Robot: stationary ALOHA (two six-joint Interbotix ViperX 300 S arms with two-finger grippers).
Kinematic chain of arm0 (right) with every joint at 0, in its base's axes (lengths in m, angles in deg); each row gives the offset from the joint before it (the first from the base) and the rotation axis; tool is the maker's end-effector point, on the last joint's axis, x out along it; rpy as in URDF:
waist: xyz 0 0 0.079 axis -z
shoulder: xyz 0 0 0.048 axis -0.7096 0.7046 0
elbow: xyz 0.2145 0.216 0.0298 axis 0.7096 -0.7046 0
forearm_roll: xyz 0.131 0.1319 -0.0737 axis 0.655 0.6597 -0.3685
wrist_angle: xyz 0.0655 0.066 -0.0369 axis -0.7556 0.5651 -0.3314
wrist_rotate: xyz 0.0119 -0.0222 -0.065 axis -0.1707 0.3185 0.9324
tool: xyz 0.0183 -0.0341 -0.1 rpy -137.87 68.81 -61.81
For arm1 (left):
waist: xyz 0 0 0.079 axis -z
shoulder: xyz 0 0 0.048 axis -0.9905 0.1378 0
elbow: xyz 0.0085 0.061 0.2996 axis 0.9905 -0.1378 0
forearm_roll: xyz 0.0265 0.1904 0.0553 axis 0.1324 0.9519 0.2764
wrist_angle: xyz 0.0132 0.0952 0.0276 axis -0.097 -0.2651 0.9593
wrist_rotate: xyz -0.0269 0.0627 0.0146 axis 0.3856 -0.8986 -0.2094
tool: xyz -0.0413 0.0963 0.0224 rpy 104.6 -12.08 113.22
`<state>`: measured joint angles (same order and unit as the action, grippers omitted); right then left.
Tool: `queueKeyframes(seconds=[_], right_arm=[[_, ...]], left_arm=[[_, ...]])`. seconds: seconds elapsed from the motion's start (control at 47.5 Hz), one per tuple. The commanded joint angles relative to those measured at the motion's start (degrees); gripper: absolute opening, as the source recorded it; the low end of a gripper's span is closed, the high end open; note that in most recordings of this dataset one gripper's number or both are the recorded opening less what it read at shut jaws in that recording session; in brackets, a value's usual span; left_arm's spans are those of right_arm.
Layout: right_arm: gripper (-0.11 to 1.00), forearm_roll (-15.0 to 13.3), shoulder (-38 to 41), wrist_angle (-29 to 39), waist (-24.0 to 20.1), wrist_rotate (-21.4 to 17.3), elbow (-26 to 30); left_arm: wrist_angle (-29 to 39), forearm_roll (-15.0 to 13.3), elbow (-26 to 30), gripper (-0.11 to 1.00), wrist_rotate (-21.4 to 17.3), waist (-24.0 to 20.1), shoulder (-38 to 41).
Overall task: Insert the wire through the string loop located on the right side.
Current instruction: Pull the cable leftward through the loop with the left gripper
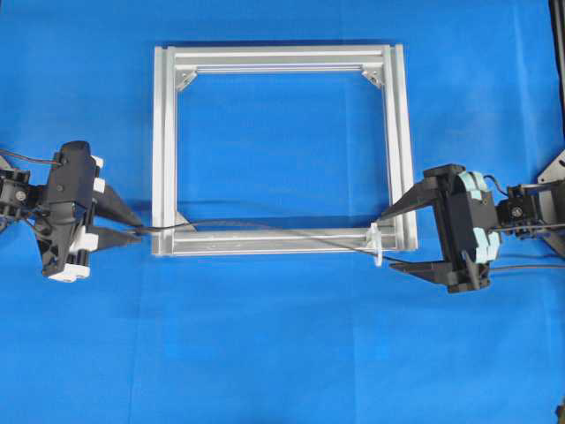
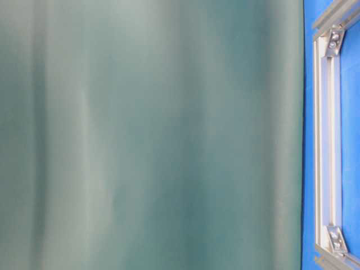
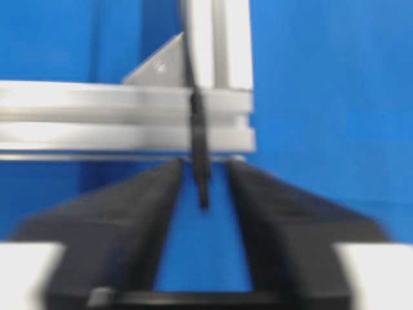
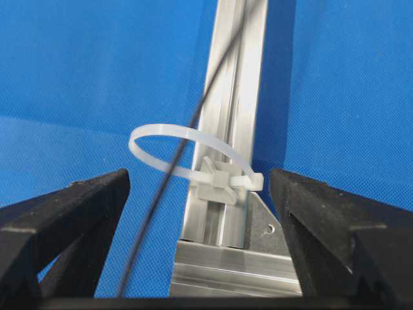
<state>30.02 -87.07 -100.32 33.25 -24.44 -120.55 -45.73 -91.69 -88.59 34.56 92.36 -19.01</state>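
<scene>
**Desk:** Wire [image 1: 265, 231] lies along the near rail of the aluminium frame [image 1: 159, 150] on the blue bench [image 1: 282, 353]. Is it through the string loop [image 1: 378, 245] yet?

**Photographer:** By the right wrist view, yes: the black line passes inside the whitish loop [image 4: 187, 152], which stands up from the frame's right-hand corner. The wire's other end, with its dark plug tip [image 3: 201, 174], sits at the left edge of the frame.

**Desk:** And the left end effector [image 1: 128, 225]?

**Photographer:** Its fingers are parted, and the plug tip hangs in the gap between them with blue showing on both sides. Nothing is pinched there. That view is blurred, so finer detail is lost.

**Desk:** The right end effector [image 1: 402, 238]?

**Photographer:** Spread wide, a finger on either side of the loop, gripping nothing.

**Desk:** What does the step ask for?

**Photographer:** In my judgement, the right fingers should close on the wire on their own side of the loop, not on the loop itself, then draw gently along the rail so the thin cable does not slip back out
</scene>
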Motion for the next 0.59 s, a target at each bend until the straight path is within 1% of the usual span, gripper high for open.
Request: queueKeyframes(seconds=[0.0, 0.084, 0.126, 0.168, 0.19, 0.316, 0.4, 0.569], right_arm=[[0.95, -0.1, -0.9, -0.3, 0.0, 0.1, 0.5], [0.95, 0.0, -0.9, -0.2, 0.0, 0.1, 0.6], [0.95, 0.0, -0.9, -0.2, 0.0, 0.1, 0.7], [0.95, -0.1, -0.9, -0.2, 0.0, 0.1, 0.7], [0.95, 0.0, -0.9, -0.2, 0.0, 0.1, 0.7], [0.95, 0.0, -1.8, 0.5, 0.0, 0.1, 0.8], [0.95, 0.0, -3.5, 2.5, 0.1, 0.0, 1.2], [0.95, -0.1, -9.4, 8.6, 0.6, 0.2, 2.4]], left_arm=[[-0.3, 0.1, 0.5, 0.45, 0.1, 0.3, -0.5], [-0.2, 0.2, 0.5, 0.72, 0.0, 0.3, -0.5], [-0.2, 0.1, 0.6, 0.81, 0.0, 0.3, -0.5], [-0.1, 0.1, 0.6, 0.88, 0.0, 0.3, -0.5], [-0.1, 0.2, 0.6, 0.88, 0.0, 0.3, -0.6], [0.7, 0.2, 0.8, 0.81, 0.1, 0.3, -1.1], [1.6, 0.2, 1.4, 0.82, 0.0, 0.3, -2.3], [3.0, 0.2, 3.1, 0.82, -0.5, 0.3, -6.2]])
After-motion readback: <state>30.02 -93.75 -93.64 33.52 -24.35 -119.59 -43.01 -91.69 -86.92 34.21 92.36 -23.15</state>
